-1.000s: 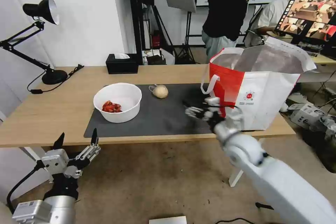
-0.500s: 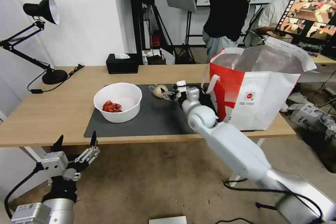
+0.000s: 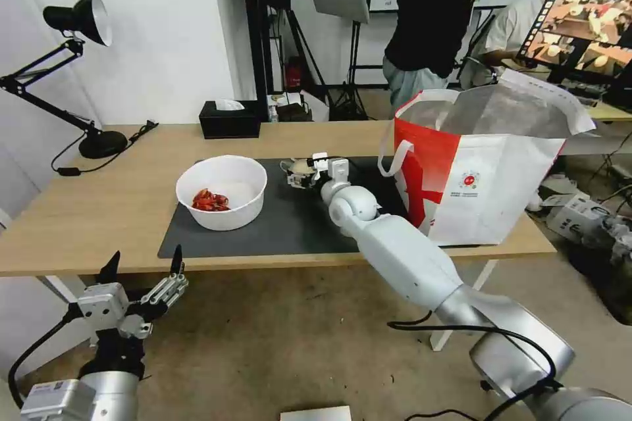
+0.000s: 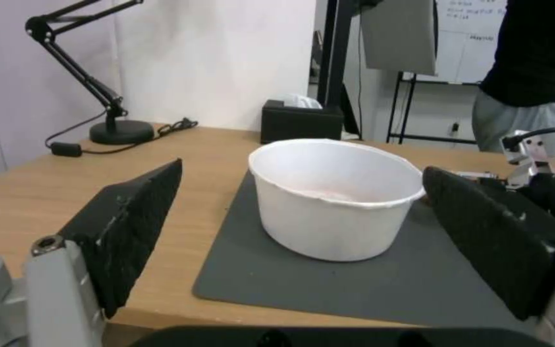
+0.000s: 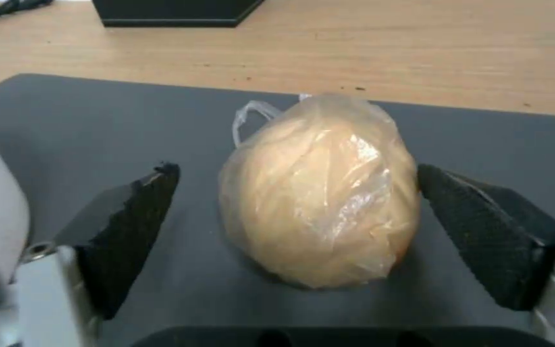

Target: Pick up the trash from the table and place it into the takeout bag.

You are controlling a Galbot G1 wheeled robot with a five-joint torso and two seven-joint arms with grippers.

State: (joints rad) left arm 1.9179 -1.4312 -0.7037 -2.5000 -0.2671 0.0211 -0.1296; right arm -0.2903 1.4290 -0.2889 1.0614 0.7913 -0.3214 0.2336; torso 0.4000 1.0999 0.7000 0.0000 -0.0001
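Beside the white bowl (image 3: 222,192), on the table's (image 3: 99,210) grey mat (image 3: 289,223), the wrapped beige ball (image 5: 319,190) sits between the right gripper's (image 5: 297,231) wide-spread fingers (image 5: 133,221); I'd close slowly and evenly, since its slack wrap looks slippery, while the left gripper (image 3: 141,273) idles spread below the table edge

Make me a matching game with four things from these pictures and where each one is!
Things:
1. white bowl
2. wrapped beige ball
3. takeout bag
4. left gripper

Places:
A. between the right gripper's open fingers
B. below the table's front edge, open
C. standing at the table's right end
D. on the left part of the grey mat, holding red scraps

Pairs: 1-D, 2-A, 3-C, 4-B
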